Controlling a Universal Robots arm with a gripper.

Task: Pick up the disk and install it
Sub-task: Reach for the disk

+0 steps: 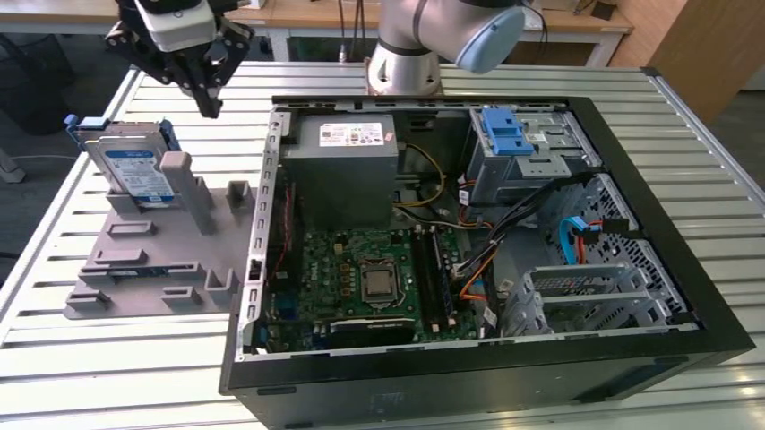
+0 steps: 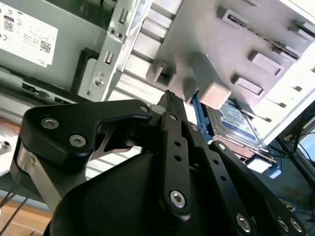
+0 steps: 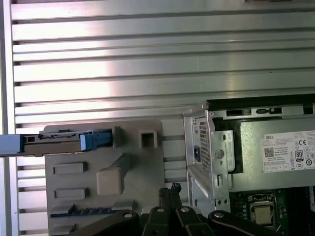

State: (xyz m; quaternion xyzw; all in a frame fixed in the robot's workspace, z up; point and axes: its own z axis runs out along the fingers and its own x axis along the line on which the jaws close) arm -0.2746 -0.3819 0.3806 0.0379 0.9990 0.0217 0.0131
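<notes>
- Your claw (image 1: pixel 213 108) hangs above the tabletop (image 1: pixel 107 367), fingers pinched together, gripping nothing.
- The disk (image 1: pixel 129 168) stands on edge in the grey rack (image 1: pixel 134 269), at the exterior view's left of the computer case (image 1: pixel 478 374).

The gripper (image 2: pixel 170 99), pinched together, hangs near the disk (image 2: pixel 237 122) in its grey holder (image 2: pixel 197 42).

A robotics lab: slatted metal bench (image 1: pixel 120 376), opened computer case (image 1: pixel 478 381), part fixture (image 1: pixel 156 253).

We are seeing a silver arm (image 1: pixel 400 54) with a blue joint cap (image 1: pixel 490 40) and a black gripper (image 2: pixel 170 98) carrying silver screws (image 2: pixel 177 198).
</notes>
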